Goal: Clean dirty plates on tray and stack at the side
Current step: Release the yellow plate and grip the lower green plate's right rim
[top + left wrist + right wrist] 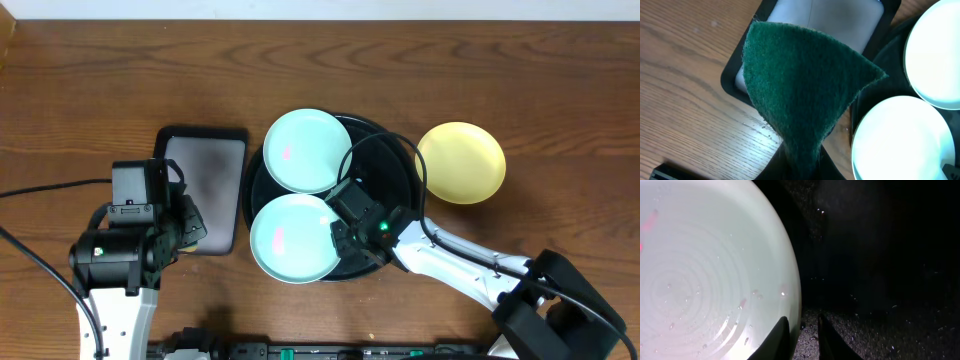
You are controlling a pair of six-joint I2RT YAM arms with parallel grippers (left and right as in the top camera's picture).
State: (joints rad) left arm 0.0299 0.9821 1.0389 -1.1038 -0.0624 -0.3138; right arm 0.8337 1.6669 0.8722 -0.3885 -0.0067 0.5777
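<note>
Starting overhead, where do the plates lie? asks the operator.

Arm: Two sit inside the round black tray [388, 190]: the upper mint plate [305, 150] and the lower mint plate [290, 240], each with a faint reddish smear. The yellow plate [460, 162] rests on the counter [100, 80] just right of the tray. I judge that to be the stacking side.

Operator: And the left wrist view?

Arm: My left jaws are clenched on a green scouring pad [800, 85], which fans out over the rectangular tray [840, 25]. I grip it by one corner, I think, so the broad face is free to scrub. It hangs beside the round tray, touching neither plate.

Operator: The right wrist?

Arm: My fingertips [780, 337] stand narrowly apart astride the lower mint plate's rim, one over the plate and one over the tray floor. I cannot tell whether my right jaws pinch the rim. A hold at the edge would probably steady the plate for the pad.

Operator: Surface and room?

Arm: The counter is brown wood grain and looks dry. The tray floor is glossy with droplets, so the plate may slide. Of the room, only a pale strip shows along the far edge.
</note>
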